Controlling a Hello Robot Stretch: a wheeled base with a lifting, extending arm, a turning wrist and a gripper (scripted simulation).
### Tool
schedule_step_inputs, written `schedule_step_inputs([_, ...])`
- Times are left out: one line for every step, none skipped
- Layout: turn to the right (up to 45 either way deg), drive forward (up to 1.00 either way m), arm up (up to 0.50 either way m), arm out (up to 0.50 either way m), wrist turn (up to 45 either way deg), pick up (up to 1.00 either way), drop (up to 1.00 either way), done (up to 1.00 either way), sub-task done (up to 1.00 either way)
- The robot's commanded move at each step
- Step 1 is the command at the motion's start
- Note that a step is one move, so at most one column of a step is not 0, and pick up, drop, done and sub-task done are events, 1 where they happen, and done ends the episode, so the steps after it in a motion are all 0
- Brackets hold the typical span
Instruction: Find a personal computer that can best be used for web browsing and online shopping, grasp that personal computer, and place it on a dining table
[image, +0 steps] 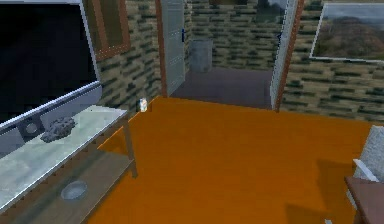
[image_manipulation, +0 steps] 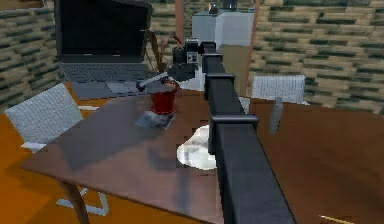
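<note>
An open laptop (image_manipulation: 100, 45) with a dark screen and a grey keyboard is past the far left edge of the dark wooden dining table (image_manipulation: 120, 150) in the arm side view. My arm reaches out over the table. The gripper (image_manipulation: 160, 79) is at its far end, just right of the laptop's base and above a red pot (image_manipulation: 162, 100) holding a plant. With these things behind its fingers, I cannot tell whether the gripper holds anything.
A crumpled white cloth (image_manipulation: 194, 150) and a small grey bottle (image_manipulation: 275, 115) lie on the table, with grey chairs (image_manipulation: 45, 112) around it. In the forward view, a big dark TV (image: 40, 60) stands on a marble-topped stand (image: 70, 140) at left. Orange floor (image: 230, 150) leads to a doorway (image: 225, 55).
</note>
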Motion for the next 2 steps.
schedule_step_inputs([0.0, 0.00, 0.00, 0.00, -45.0, 0.00, 0.00, 0.00, 0.00])
schedule_step_inputs([0.0, 0.00, 0.00, 0.00, -45.0, 0.00, 0.00, 0.00, 0.00])
